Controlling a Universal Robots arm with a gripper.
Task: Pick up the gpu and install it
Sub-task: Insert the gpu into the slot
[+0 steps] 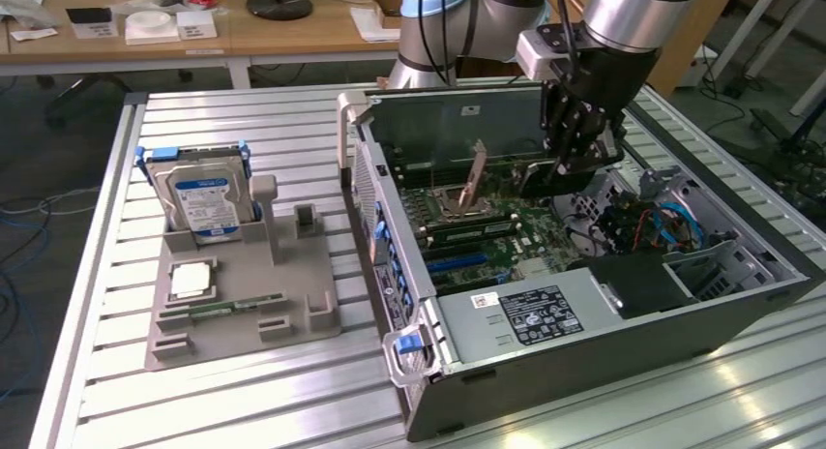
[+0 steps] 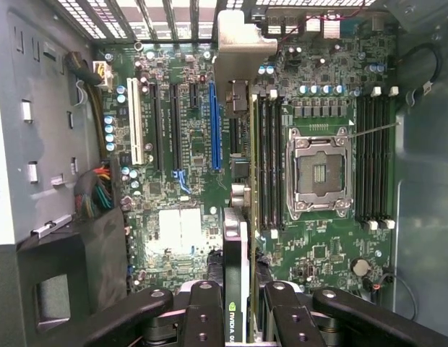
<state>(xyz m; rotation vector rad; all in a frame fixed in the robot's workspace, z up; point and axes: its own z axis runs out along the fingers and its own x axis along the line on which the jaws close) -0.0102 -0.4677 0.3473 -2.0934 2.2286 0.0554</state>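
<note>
- Currently the step in hand is carry-and-align: the pick-up reads as done, the installation as not yet done
- The gripper (image 1: 564, 168) on the silver robot arm (image 1: 645, 14) hangs inside the open grey tower computer case (image 1: 620, 343), which lies on its side on the grey slatted metal surface (image 1: 232, 410)
- The dark fingers (image 2: 202, 314) are pinching the gpu (image 2: 236, 267), a thin flat card seen edge-on in the wrist view, with one finger on each face
- The gpu hangs over the green motherboard (image 2: 325, 246), with its silver end bracket (image 2: 238, 50) toward the slotted rear wall of the case
- The card runs parallel to the long blue expansion slot (image 2: 215, 123) and lies just beside it, between that slot and the black memory slots (image 2: 271, 159); it is not seated in any slot
- Judgement: the blue slot is the likely target, so seating calls for a small sideways correction until the card's lower edge stands directly over the slot
- Judgement: the descent calls for an upright card, even pressure along its length, and the bracket meeting the rear opening without catching
</note>
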